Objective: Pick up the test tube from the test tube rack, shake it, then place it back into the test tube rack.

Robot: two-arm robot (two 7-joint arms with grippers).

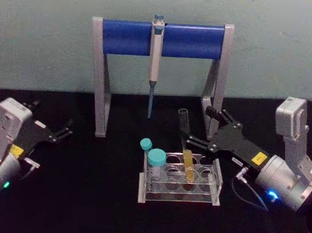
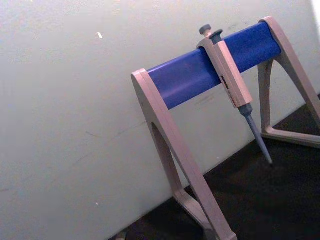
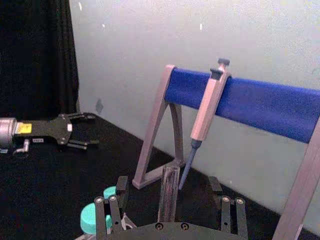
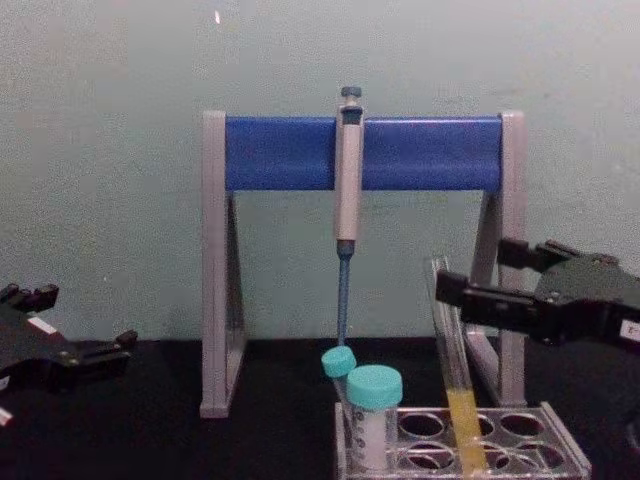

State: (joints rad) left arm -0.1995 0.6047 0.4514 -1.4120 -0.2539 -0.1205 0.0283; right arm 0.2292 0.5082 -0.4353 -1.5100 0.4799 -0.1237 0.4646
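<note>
Right claw (image 1: 199,126), released, nears the tube (image 1: 188,163), which stands tilted in the rack (image 1: 176,197), lower centre. Pick-up step, no grasp yet; next calls for clenching squarely, then a straight lift. Left claw (image 1: 62,130) parked released, left edge.

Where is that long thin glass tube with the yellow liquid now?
Head view: the long clear glass test tube leans in the clear plastic rack at centre-right, right of the teal-capped tubes, its upper part just in front of the open right gripper.
</note>
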